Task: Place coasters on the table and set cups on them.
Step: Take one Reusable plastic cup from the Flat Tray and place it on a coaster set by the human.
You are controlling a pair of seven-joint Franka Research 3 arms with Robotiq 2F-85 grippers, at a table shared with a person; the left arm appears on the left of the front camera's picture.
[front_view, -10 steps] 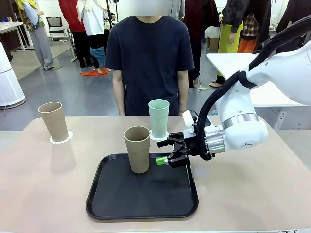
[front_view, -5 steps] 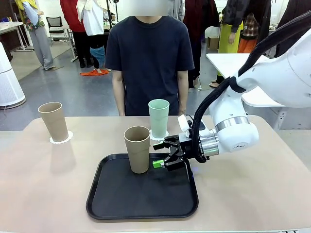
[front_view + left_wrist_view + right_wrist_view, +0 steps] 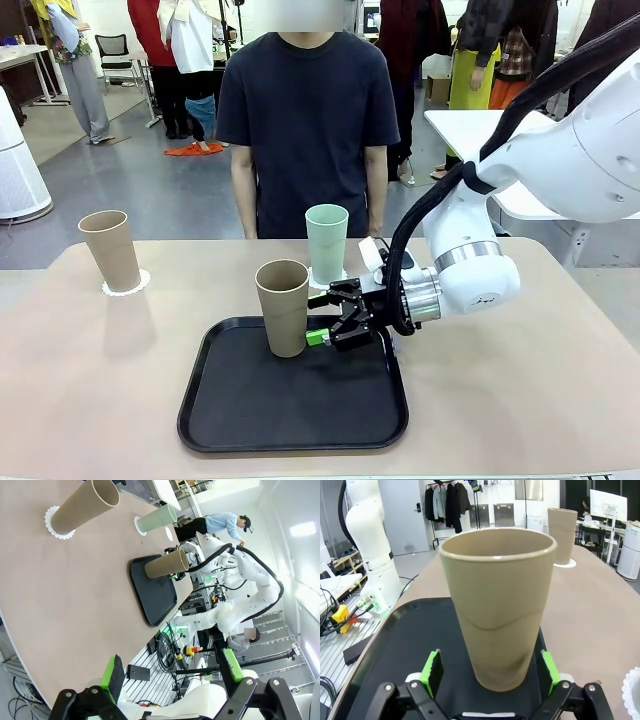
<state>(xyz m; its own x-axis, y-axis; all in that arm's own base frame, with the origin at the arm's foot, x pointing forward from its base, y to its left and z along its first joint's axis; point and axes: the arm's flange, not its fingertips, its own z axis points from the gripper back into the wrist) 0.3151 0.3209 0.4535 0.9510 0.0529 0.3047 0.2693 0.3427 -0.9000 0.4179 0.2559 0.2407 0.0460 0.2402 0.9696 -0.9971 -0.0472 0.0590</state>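
Right now the right pincer (image 3: pixel 318 318) stands wide open and grips nothing, its green pads (image 3: pixel 433 669) flanking the base of the tan cup (image 3: pixel 283 307) just ahead of it on the black tray (image 3: pixel 296 430). Beyond that cup, the mint cup (image 3: pixel 326 243) sits on a coaster, and the other tan cup (image 3: pixel 110 250) on its coaster (image 3: pixel 127 287) stands well off across the table (image 3: pixel 520 390). The cup looks light, stiff and smooth; I'd grip low on its wall, gently. The left pincer (image 3: pixel 170 672) hangs open too, well away.
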